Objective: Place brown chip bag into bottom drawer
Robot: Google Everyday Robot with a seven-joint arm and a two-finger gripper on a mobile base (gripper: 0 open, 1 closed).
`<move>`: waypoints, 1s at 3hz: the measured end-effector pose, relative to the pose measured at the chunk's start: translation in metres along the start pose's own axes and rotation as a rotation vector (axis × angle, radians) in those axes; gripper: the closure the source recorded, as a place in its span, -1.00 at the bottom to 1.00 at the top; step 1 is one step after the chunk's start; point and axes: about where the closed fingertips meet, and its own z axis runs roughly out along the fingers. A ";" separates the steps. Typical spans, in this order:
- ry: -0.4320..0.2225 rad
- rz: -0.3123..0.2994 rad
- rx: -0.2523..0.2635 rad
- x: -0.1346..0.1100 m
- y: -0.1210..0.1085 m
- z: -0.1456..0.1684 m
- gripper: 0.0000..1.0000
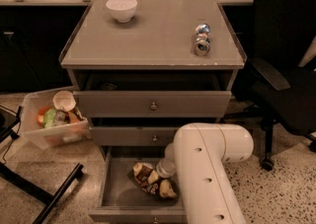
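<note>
The bottom drawer [118, 193] is pulled open at the foot of the grey cabinet. The brown chip bag [152, 180] lies crumpled on the drawer's floor, near its middle. My white arm reaches down into the drawer from the right, and my gripper [167, 168] is at the bag's right end, mostly hidden behind the arm. I cannot see whether it touches the bag.
A white bowl [121, 8] and a crushed silver-blue can [201, 39] sit on the cabinet top [153, 35]. A clear bin of items [53, 119] stands on the floor at left. A black office chair [284, 70] is at right. Black metal legs [44, 188] cross the floor at lower left.
</note>
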 end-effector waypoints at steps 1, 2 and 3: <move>-0.076 0.022 0.035 -0.004 -0.005 -0.028 -1.00; -0.161 0.016 0.084 -0.007 -0.004 -0.070 -1.00; -0.158 0.011 0.085 -0.001 -0.001 -0.068 -1.00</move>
